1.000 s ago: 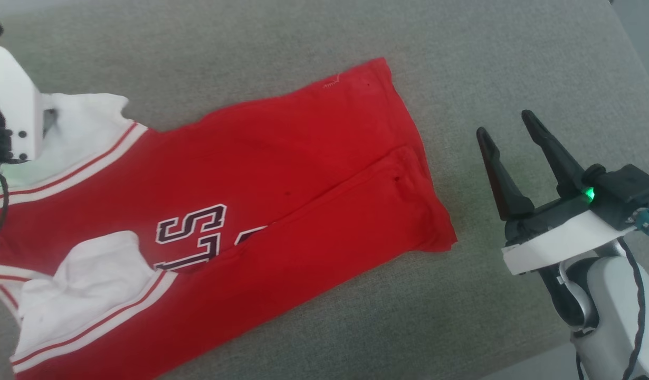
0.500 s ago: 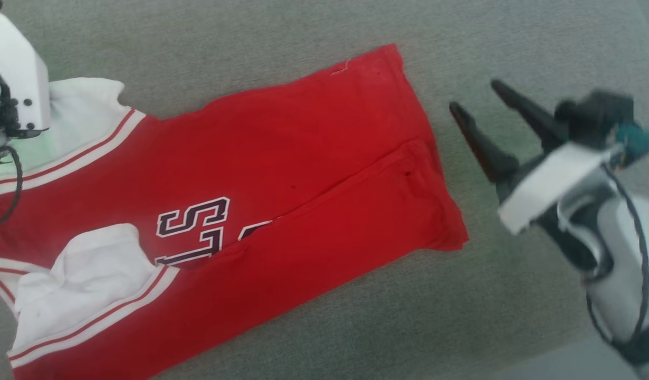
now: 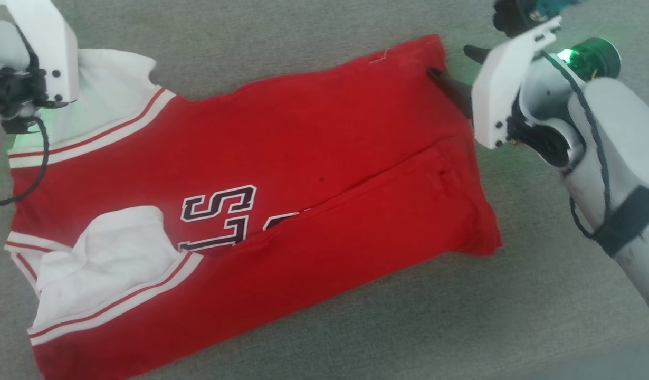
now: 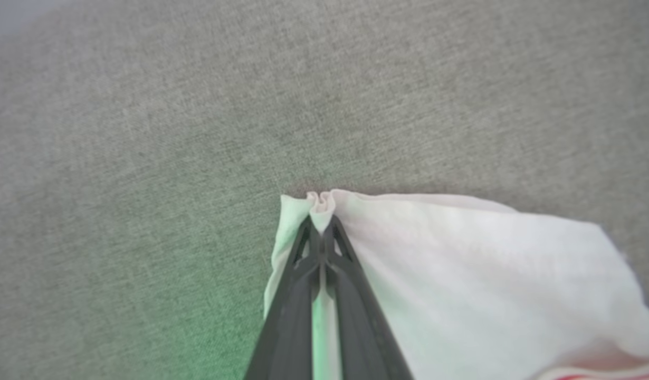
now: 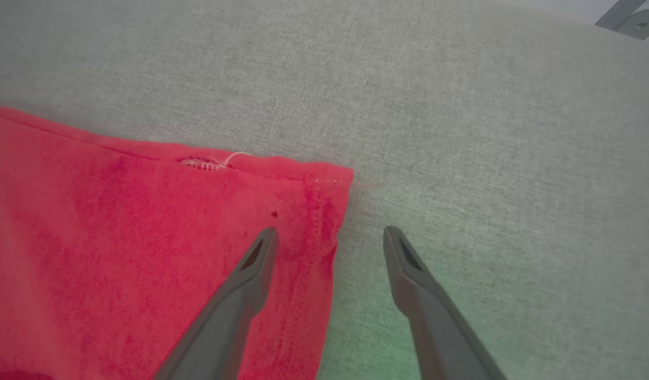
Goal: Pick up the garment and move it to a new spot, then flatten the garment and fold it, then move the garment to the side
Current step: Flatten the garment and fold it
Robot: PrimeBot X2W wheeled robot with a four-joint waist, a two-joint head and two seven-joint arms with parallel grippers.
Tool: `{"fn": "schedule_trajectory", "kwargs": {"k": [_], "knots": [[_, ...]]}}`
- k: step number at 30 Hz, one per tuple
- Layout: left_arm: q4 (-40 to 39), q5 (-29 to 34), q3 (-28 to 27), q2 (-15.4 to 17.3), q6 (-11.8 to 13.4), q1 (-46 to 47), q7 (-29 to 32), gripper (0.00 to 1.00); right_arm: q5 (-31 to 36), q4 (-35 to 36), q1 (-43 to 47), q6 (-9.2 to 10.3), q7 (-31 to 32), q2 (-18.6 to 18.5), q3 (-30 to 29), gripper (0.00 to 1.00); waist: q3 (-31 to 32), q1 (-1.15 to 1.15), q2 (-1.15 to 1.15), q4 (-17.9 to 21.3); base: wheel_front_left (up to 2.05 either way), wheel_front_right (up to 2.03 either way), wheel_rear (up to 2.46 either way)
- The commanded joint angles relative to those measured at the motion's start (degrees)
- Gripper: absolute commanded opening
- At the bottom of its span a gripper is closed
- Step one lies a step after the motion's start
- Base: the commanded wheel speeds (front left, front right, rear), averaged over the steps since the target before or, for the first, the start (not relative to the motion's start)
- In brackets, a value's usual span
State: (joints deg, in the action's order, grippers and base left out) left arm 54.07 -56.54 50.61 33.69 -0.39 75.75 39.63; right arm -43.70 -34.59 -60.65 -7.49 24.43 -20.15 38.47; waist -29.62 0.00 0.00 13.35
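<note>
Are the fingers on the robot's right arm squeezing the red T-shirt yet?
No, the right arm's dark fingers stand wide apart, one above the red jersey T-shirt, the other above the grey fabric surface.

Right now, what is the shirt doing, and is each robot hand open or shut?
garment: lying on the grey surface, one long side folded over its lettering.
left hand: shut, pinching the edge of the garment's white sleeve.
right hand: open, holding nothing, one finger above the garment's red corner, the other above the grey surface.
</note>
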Motion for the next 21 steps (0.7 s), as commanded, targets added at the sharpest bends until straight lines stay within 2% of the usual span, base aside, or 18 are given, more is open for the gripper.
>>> {"fn": "schedule_trajectory", "kwargs": {"k": [1,7,8,9,14,21], "knots": [[1.32,0.36,1.06,-0.89,-0.20,-2.01,-0.03,0.00,-0.53,-0.76,-0.94,0.00,0.44,0.48,0.24,1.00,-0.20,0.00,0.00,-0.34,0.00,0.00,0.00],[3.07,0.78,1.34,-2.38,-1.21,-1.01,-1.60,0.00,-5.15,-10.12,-5.35,0.00,7.80,3.08,4.06,1.00,-0.54,0.00,0.00,-1.85,0.00,0.00,0.00],[3.30,0.88,1.41,-2.68,-1.23,-0.88,-1.88,0.00,-5.43,-11.08,-5.61,0.00,8.94,3.37,4.85,0.34,-0.55,0.00,0.00,-2.19,0.00,0.00,0.00],[3.64,0.95,1.43,-2.87,-1.29,-0.73,-2.25,0.00,-5.70,-11.86,-5.95,0.00,9.76,3.48,5.63,0.00,-0.50,0.00,0.00,-2.48,0.00,0.00,0.00],[4.77,0.72,1.24,-3.82,-2.02,0.02,-3.60,0.00,-6.30,-13.41,-7.77,0.05,8.18,2.35,6.91,0.00,0.38,0.00,0.00,-3.98,0.00,0.00,0.00],[4.52,-0.52,0.54,-6.44,-3.35,1.65,-4.86,0.00,-6.09,-12.17,-7.29,0.04,2.07,-0.58,8.45,0.00,3.37,0.00,0.00,-6.94,0.00,0.00,0.00]]}}
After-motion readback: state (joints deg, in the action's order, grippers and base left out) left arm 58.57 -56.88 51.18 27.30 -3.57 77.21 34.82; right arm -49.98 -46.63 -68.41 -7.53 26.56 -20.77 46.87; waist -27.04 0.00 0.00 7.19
